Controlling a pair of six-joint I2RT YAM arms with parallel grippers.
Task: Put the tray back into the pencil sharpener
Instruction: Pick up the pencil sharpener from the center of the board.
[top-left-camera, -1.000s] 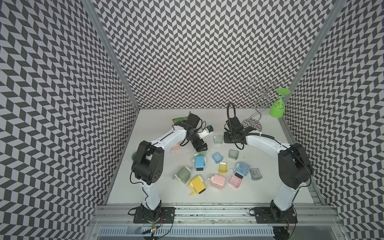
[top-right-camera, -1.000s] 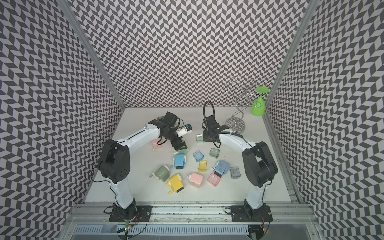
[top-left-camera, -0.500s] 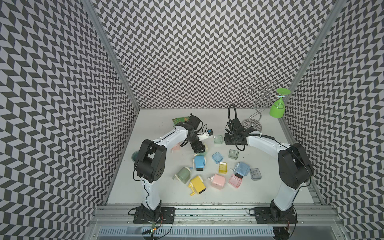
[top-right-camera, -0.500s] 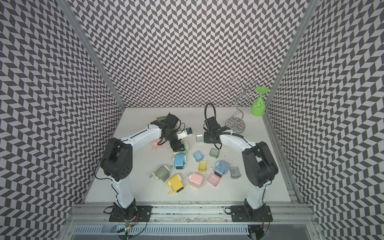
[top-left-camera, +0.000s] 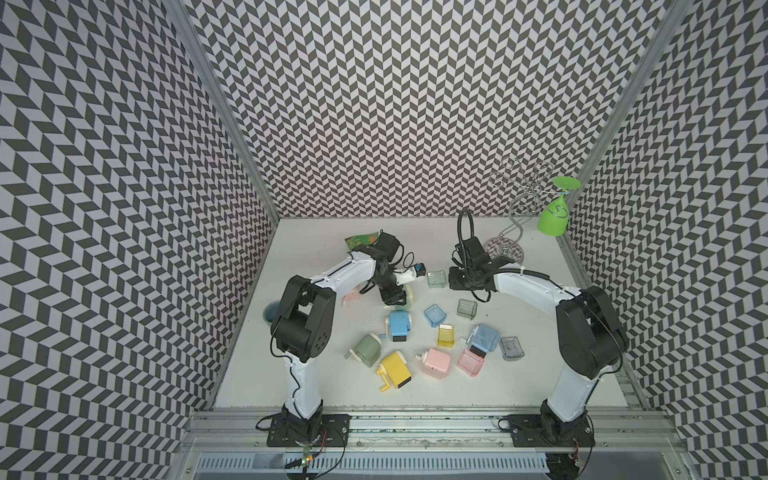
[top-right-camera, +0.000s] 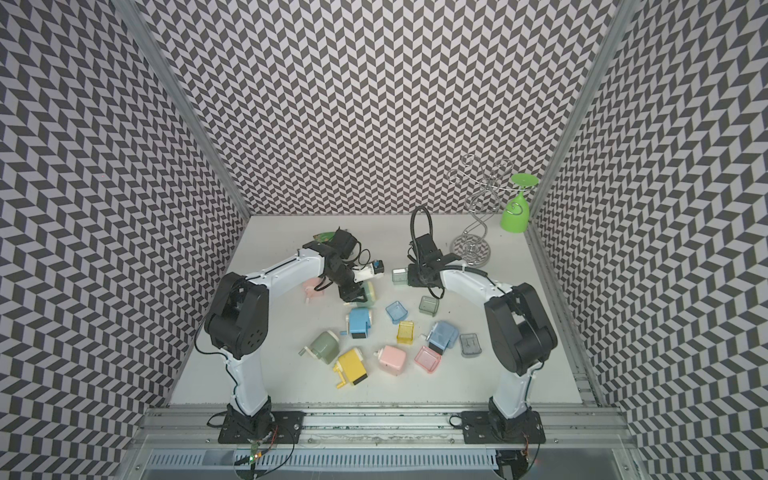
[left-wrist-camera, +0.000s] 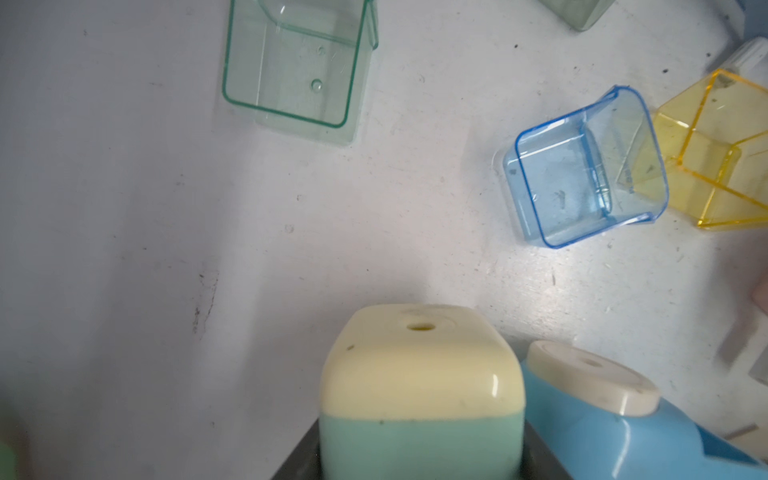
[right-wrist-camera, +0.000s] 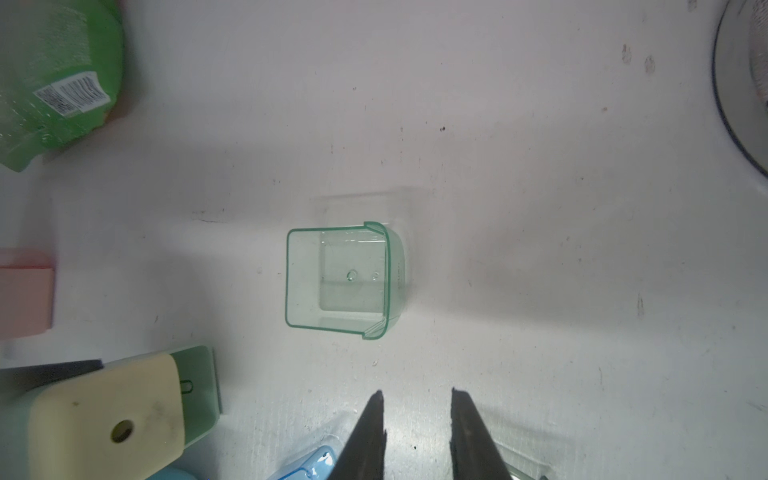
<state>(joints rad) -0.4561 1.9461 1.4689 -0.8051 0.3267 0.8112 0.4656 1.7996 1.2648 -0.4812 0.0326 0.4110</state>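
both top views, left gripper (top-left-camera: 395, 297) down on the cream-and-mint sharpener (top-left-camera: 409, 296) mid-table, green tray (top-right-camera: 400, 276) right of it, right gripper (top-left-camera: 452, 283) just beside the tray, left wrist, jaws clamping the sharpener's sides, right wrist, fingers (right-wrist-camera: 365, 432) slightly apart, holding nothing, tray clear of them

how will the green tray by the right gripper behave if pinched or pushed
The green tray looks thin-walled and hollow, so probably light and slightly flexible. Its glossy plastic may slip. Resting flat, opening up, it should slide rather than roll.
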